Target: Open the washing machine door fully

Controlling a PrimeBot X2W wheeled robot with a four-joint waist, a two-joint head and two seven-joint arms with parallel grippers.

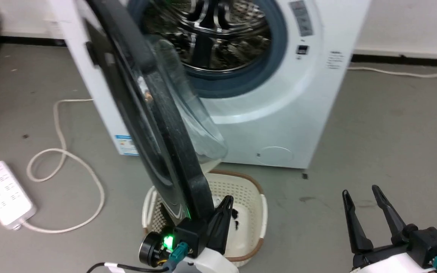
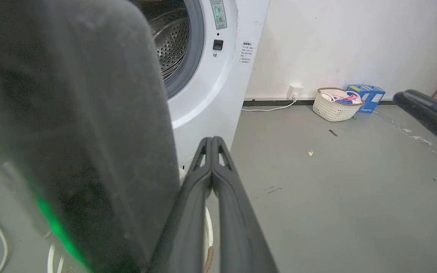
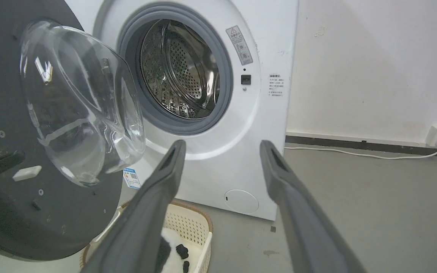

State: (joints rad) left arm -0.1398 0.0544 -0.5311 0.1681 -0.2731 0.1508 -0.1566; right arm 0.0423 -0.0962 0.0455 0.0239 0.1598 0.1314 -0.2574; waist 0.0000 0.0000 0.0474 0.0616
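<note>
Two pairs of dark fingers rise from the bottom of the head view. The left fingers (image 1: 220, 222) are clenched together with nothing between them, just beside the lower edge of the washing machine door (image 1: 154, 125), on its inner side; whether they touch the rim I cannot tell. The door stands swung well out from the white washing machine (image 1: 290, 110), nearly edge-on to this camera. Its clear glass bowl (image 1: 195, 113) bulges toward the open steel drum (image 1: 211, 34). Under the door's low edge sits a cream laundry basket (image 1: 241, 191) with a brown rim. The right fingers (image 1: 353, 223) are spread apart and empty, well off to the right above the grey floor (image 1: 393, 132). A white power strip (image 1: 2, 193) and its looped cord (image 1: 65, 151) lie on the floor at the left.

In the left wrist view the left fingers (image 2: 237, 220) meet at their tips, closed on nothing. The door's black rim (image 2: 82, 132) looms blurred right beside them on this view's left. Behind stands the machine's front (image 2: 211, 94) and, far off by the wall, a second basket (image 2: 334, 110) next to a blue box (image 2: 366, 94).

In the right wrist view the right fingers (image 3: 292, 204) stand wide, holding nothing, pointed at the machine's front (image 3: 264, 125). The door (image 3: 10, 212) hangs open at this view's left, with its dark inner face and glass bowl (image 3: 82, 102) turned this way, clear of the drum (image 3: 180, 68). The basket (image 3: 195, 227) below holds something white with black patches.
</note>
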